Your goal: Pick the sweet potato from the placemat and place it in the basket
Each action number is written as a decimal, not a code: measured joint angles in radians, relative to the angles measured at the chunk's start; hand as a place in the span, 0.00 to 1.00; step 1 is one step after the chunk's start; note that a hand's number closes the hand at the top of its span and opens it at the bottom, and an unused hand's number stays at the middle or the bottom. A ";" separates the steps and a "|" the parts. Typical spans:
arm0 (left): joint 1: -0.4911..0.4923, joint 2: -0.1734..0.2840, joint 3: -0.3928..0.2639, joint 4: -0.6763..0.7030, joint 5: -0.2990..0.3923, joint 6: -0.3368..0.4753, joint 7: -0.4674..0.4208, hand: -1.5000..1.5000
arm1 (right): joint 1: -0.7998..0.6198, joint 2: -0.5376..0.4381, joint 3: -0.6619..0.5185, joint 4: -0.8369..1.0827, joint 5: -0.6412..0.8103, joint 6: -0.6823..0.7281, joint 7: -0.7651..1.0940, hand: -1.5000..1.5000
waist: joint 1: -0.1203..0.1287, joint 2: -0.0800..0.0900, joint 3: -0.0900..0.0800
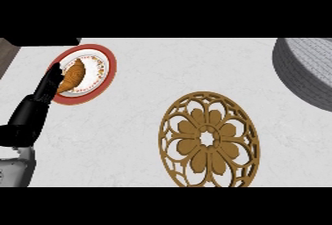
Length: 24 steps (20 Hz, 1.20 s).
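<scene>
I see the left hand (50,83) over the red-rimmed plate (103,72), fingers straight along the croissant (73,75), not gripping. Placemat (209,139) bare; grey basket (306,70) far right.

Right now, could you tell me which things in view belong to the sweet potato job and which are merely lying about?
Part of the job:
- placemat, brown and bare
- grey basket, at the right edge
- no sweet potato shows

Lying about:
- red-rimmed plate
- croissant on that plate
- left hand, fingers along the croissant
</scene>
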 measured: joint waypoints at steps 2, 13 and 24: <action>-0.013 -0.003 -0.010 0.002 -0.003 -0.005 0.001 0.50 | -0.030 -0.054 -0.009 0.080 -0.015 0.066 -0.049 1.00 | 0.018 0.001 -0.003; -0.084 -0.031 -0.052 0.010 -0.025 -0.017 0.040 0.50 | -0.274 -0.144 0.131 0.347 0.070 0.165 -0.087 1.00 | 0.078 0.002 -0.009; -0.111 -0.034 -0.042 0.027 -0.028 -0.026 0.064 0.50 | -0.455 -0.087 0.320 0.465 0.220 0.211 -0.040 1.00 | 0.068 -0.001 -0.010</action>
